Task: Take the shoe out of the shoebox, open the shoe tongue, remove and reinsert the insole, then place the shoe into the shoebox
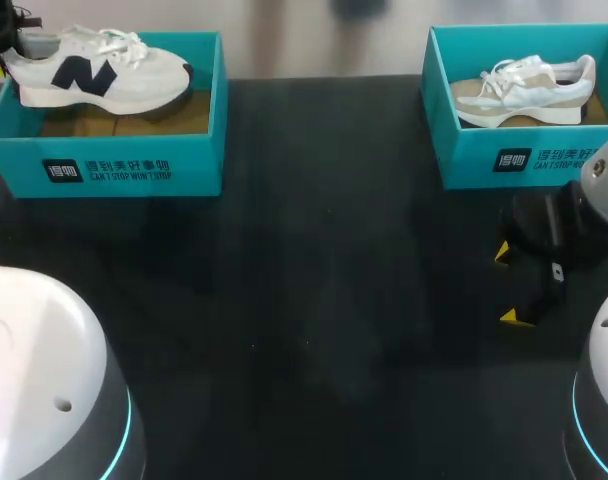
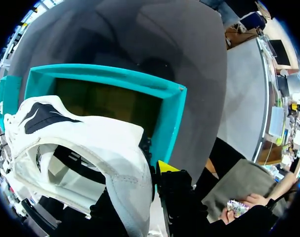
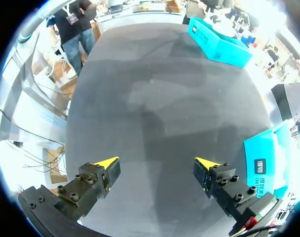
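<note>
- Left gripper (image 2: 140,193) clamped on the heel of the white shoe (image 2: 81,143); one yellow tip shows beside the heel, the other is hidden by it.
- Shoe reaches ahead of the fingers, held over the brown floor of the teal shoebox (image 2: 168,123).
- Shoe: white, navy side logo, white laces, opening toward the wrist.
- Right gripper (image 3: 157,168) spread wide, holding nothing, above the black table (image 3: 155,98); second shoebox (image 3: 268,163) just beside it.

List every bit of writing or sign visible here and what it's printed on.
Left box front: white-on-black logo rectangle and a row of characters, smaller line beneath; brand print, not quoted.
Right box front: the same print, partly hidden by the right arm.
Left shoe: one dark brand mark on its side.
Nothing else readable.
</note>
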Tool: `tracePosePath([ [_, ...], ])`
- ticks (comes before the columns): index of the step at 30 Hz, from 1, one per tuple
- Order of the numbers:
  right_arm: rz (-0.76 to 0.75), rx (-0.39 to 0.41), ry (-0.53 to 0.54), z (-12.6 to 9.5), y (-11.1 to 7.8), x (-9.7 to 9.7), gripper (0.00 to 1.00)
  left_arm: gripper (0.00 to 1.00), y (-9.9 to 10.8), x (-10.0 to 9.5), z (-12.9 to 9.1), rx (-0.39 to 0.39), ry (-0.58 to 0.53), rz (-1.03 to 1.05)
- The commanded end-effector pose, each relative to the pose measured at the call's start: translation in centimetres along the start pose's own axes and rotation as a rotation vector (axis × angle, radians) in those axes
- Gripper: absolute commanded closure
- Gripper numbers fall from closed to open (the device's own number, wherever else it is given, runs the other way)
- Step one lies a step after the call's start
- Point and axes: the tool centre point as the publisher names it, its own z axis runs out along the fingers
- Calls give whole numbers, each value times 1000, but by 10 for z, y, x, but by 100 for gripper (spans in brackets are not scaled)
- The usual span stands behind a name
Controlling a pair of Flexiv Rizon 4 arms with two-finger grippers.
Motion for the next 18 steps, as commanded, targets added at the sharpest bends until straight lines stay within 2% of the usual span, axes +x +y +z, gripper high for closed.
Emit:
tracePosePath([
  [1, 0, 3, -1, 1, 1, 1, 0, 100, 1, 0, -2, 1, -1, 0],
  [6, 0, 3, -1, 1, 1, 1, 0, 100, 1, 0, -2, 1, -1, 0],
  [7, 0, 3, -1, 1, 1, 1, 0, 100, 0, -2, 4, -32, 12, 1],
  [13, 0, 3, -1, 1, 1, 1, 0, 100, 2, -8, 32, 18, 19, -11],
  [18, 0, 3, -1, 1, 1, 1, 0, 100, -3, -7, 42, 34, 23, -15],
])
